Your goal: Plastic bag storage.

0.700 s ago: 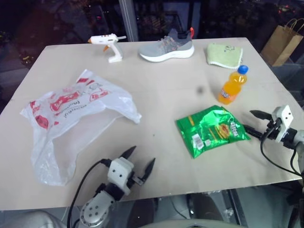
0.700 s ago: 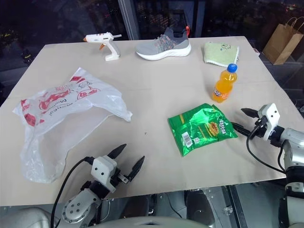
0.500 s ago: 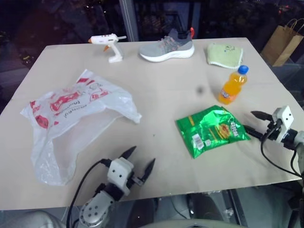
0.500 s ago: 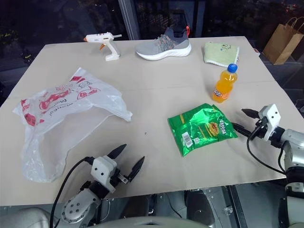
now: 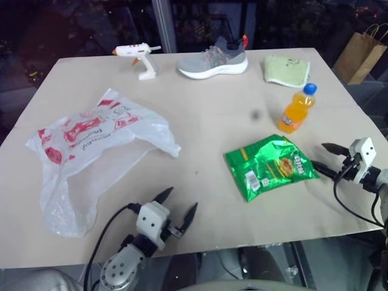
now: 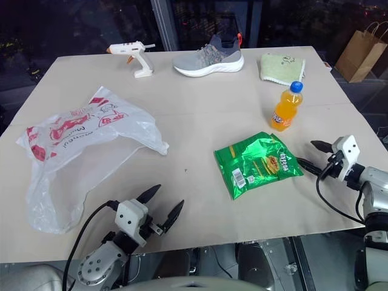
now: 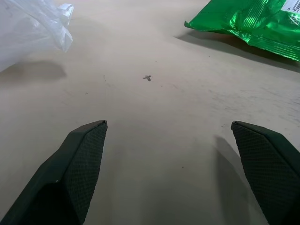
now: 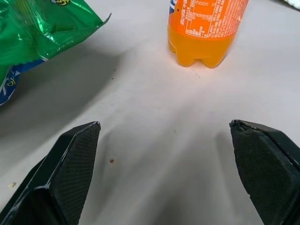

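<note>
Nothing moved, plastic bag [image 5: 91, 151] well left of open left claw [image 5: 180, 205]

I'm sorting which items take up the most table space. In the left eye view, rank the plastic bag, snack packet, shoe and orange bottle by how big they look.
1. plastic bag, by far the largest.
2. snack packet.
3. shoe, though it lies farther from the camera, so its true size may match or exceed the packet's.
4. orange bottle, smallest.
</note>
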